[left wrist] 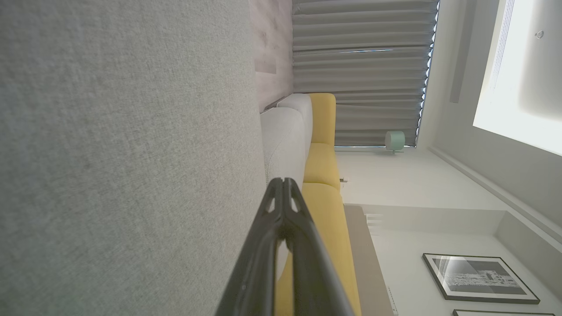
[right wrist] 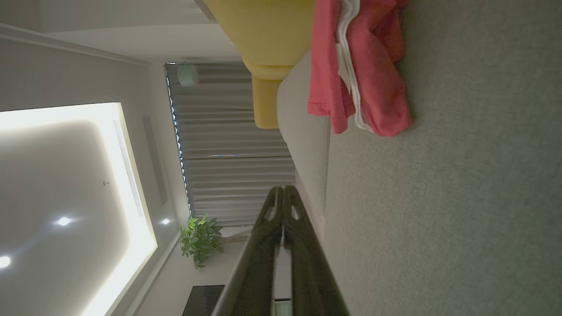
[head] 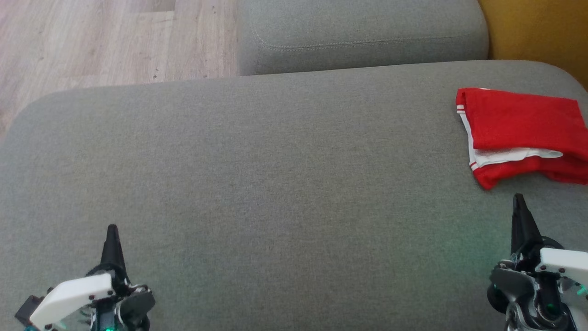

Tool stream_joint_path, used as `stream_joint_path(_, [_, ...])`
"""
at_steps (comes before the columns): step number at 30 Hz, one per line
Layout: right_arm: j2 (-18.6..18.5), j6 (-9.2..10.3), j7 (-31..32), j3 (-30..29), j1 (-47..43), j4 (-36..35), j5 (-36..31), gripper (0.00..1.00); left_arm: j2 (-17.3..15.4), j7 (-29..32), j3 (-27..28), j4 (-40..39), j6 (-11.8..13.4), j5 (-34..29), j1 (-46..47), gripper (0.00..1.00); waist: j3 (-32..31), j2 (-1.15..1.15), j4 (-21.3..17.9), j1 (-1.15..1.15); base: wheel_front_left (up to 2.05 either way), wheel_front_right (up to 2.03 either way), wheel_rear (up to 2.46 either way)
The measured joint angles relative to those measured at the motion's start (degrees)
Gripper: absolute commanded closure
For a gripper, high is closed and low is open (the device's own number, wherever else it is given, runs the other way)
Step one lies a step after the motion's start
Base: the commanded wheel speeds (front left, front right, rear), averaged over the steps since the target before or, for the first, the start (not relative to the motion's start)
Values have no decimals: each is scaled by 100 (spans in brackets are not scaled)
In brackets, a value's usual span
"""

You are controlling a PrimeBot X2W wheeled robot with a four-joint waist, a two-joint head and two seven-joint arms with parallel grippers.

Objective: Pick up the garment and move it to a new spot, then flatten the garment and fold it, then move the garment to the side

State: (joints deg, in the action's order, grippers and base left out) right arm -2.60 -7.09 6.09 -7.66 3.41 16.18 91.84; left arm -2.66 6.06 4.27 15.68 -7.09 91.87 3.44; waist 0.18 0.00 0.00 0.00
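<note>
Left gripper (head: 112, 230): fingers pressed together, nothing between them, low over the grey seat (head: 275, 161) at the lower left of the head view. Whether the tip touches the fabric cannot be told. Right gripper (head: 519, 200): also closed and empty, at the lower right, tip pointing at the garment (head: 523, 124) and near its front edge but apart from it.

The garment is red with white trim, folded, and lies flat on the seat's far right side. The head view gives its folded outline from above. The right wrist view gives it side-on, with layers stacked and white edges between the red.

The head view also has wood floor (head: 92, 41) past the seat at upper left. The left wrist view adds a yellow sofa (left wrist: 322, 166), a curtain (left wrist: 360, 66) and a framed picture (left wrist: 478, 278). The right wrist view adds a plant (right wrist: 199, 239).
</note>
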Motion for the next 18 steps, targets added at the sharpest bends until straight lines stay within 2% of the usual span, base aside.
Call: stream_joint_path(18, [0,0,0,-1,0,0,0,100,0,1,5,0,0,0,0,100,0,0,0,0,0,0,0])
